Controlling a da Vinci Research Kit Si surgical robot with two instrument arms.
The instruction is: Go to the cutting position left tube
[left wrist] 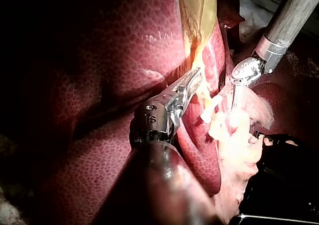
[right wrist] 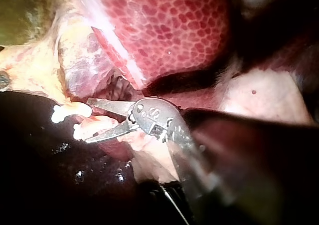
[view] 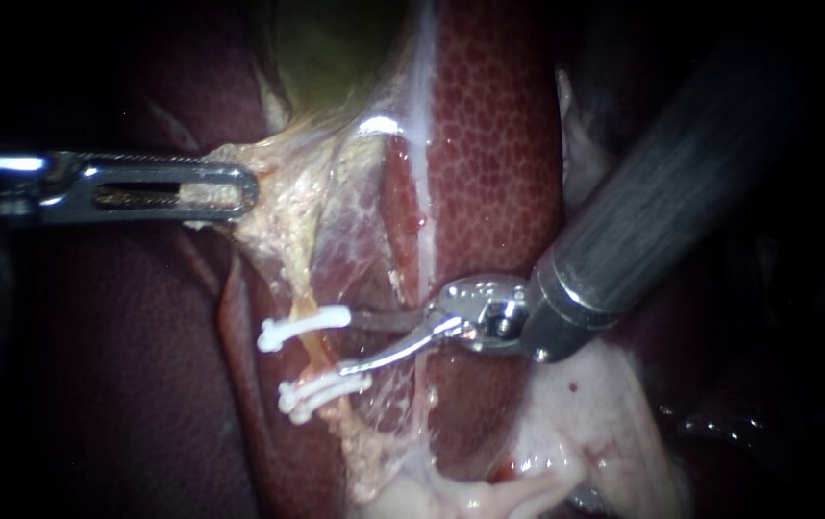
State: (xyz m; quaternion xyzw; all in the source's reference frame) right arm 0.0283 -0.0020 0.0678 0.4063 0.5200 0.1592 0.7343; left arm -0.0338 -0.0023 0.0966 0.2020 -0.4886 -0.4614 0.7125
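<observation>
left instrument (view: 232, 189): shaft comes in from the left; slotted jaws pressed together on the pale tissue (view: 278, 207) just below the gallbladder, tissue drawn taut to the left
right instrument (view: 350, 342): shaft comes in from upper right; two thin blades spread, with a clear gap between them and nothing pinched
tube (view: 312, 352): thin, orange-yellow; runs down from the pale tissue between the dark liver surface on the left and the blades on the right
upper clip (view: 303, 327): white, across the tube; its right end touches or sits just beside the upper blade
lower clips (view: 322, 390): white, across the tube lower down; the lower blade tip is just above their right end
blade position: tips are at the tube's right side, level with the stretch between upper clip and lower clips; cannot tell if the tube is already inside the gap
gallbladder (view: 336, 48): greenish, far top centre
liver (view: 494, 144): red, mottled lobe right of the tube, behind the right instrument's wrist
right wrist view: blades are likewise apart, tips beside the white clips
</observation>
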